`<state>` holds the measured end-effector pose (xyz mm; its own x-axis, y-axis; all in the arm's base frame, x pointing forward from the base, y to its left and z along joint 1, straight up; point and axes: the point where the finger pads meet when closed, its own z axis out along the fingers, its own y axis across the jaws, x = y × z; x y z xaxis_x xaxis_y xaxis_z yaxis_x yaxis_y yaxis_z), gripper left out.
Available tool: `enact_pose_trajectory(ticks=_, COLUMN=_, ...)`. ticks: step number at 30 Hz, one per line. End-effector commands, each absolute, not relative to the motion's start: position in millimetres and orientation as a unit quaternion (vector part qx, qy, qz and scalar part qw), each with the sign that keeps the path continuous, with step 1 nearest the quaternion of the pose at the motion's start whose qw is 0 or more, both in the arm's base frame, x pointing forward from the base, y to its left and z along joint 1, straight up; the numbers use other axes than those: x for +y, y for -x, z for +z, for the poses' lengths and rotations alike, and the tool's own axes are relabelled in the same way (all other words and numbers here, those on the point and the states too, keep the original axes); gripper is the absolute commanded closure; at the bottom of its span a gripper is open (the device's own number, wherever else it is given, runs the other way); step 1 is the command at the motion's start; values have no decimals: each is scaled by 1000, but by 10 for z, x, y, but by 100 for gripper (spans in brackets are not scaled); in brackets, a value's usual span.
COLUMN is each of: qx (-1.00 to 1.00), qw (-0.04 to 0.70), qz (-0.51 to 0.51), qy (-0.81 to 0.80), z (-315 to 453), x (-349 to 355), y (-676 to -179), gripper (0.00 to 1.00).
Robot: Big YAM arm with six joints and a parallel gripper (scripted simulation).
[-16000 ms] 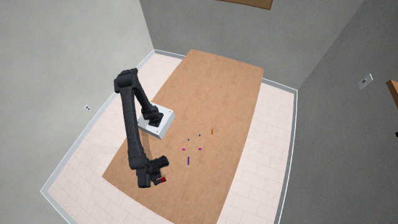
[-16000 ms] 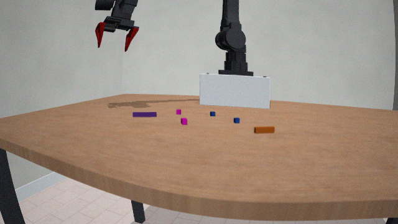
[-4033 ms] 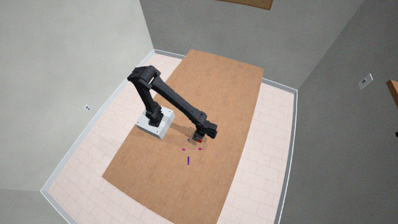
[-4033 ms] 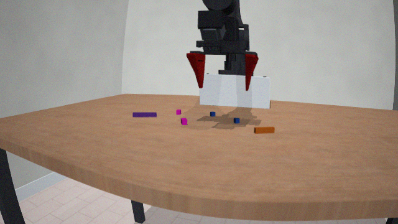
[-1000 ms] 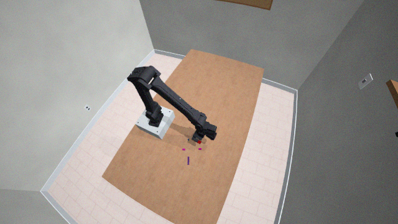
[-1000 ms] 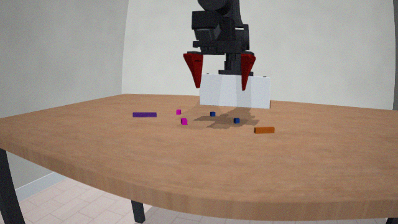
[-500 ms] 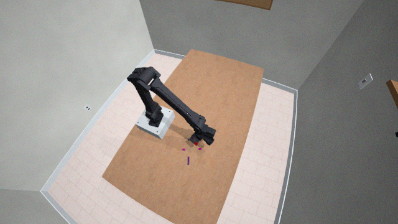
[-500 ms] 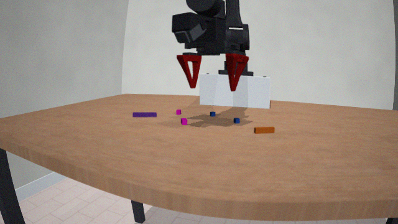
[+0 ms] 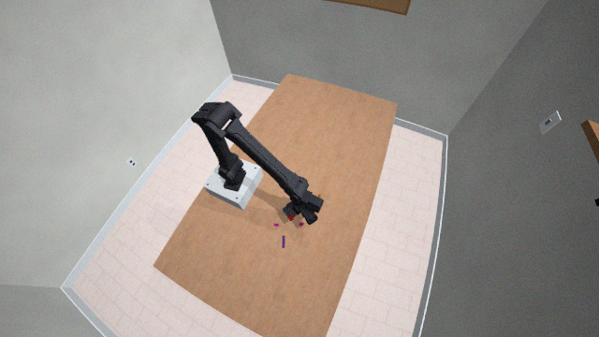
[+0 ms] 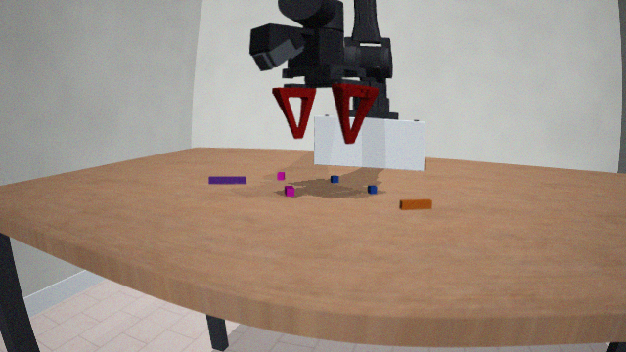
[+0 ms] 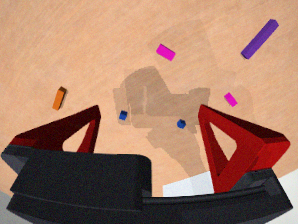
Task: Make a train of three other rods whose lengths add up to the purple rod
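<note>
While it hangs above the worktop [image 10: 147,230], the pincer [image 10: 323,138] stands spread wide, its red triangular fingers [image 10: 295,110] gripping nothing. Its shadow falls on two small blue rods [image 10: 335,179] [image 10: 373,190], cube-like, well apart from each other. At the shadow's left edge lie two magenta rods [image 10: 281,176] [image 10: 290,191], short and blocky, one nearer than the other. Farther left lies the purple rod [image 10: 227,180], long, thin, flat. To the right and nearer lies the orange rod [image 10: 416,204], flat, alone. Behind stands the arm's white base block [image 10: 391,147].
</note>
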<state>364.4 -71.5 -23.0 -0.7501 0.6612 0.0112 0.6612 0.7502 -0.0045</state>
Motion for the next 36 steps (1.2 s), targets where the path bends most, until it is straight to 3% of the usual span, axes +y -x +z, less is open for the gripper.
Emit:
enact_pose_trajectory(ticks=1, qx=-921, qw=-24, qz=-4, qy=388, z=-62, x=-843, y=-3936, gripper=0)
enact_pose_trajectory(ticks=36, qx=-829, qw=-23, qz=-7, qy=559, z=-27, x=-1075, y=-3905, gripper=0)
